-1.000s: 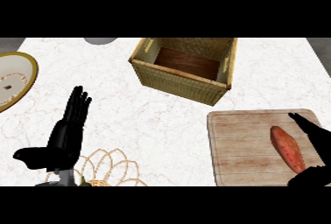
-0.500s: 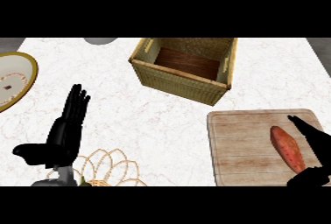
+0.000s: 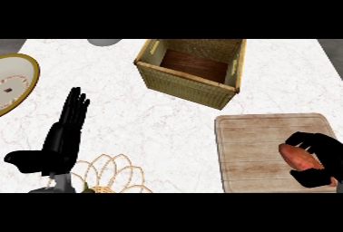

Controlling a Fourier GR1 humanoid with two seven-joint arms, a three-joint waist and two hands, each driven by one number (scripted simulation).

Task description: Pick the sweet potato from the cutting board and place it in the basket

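Head view: I am looking steeply down on the white marbled counter [image 3: 154, 122], the left forearm coming in from the lower edge, the right one from the right edge.
Sweet potato: the orange sweet potato [image 3: 298, 157] sits over the right part of the cutting board, at about 4 o'clock in my view. I cannot tell whether it rests on the wood or is just clear of it.
Right robot hand: the right robot hand [image 3: 327, 152] is clenched round the sweet potato, with fingers curled over its upper end and the thumb hooked under its lower side. Part of the potato is hidden behind the hand.
Cutting board: the pale wooden cutting board [image 3: 258, 149] lies flat on the counter at 4 o'clock, its lower edge cut off by the view.
Basket: the woven basket [image 3: 184, 82] stands at 12 o'clock, turned at an angle. Its brown floor is visible, and its near corner is close to the board.
Left robot hand: the left robot hand [image 3: 64, 136] rests at 8 o'clock, released, with straight fingers pointing up and the thumb out to the side, grasping nothing.
Plate: a cream plate [image 3: 15, 84] with a gold rim is at 9 o'clock, cut off by the left edge.
Wire piece: a gold wire piece [image 3: 114, 174] shaped like a flower lies at 7 o'clock, just beside the left forearm.
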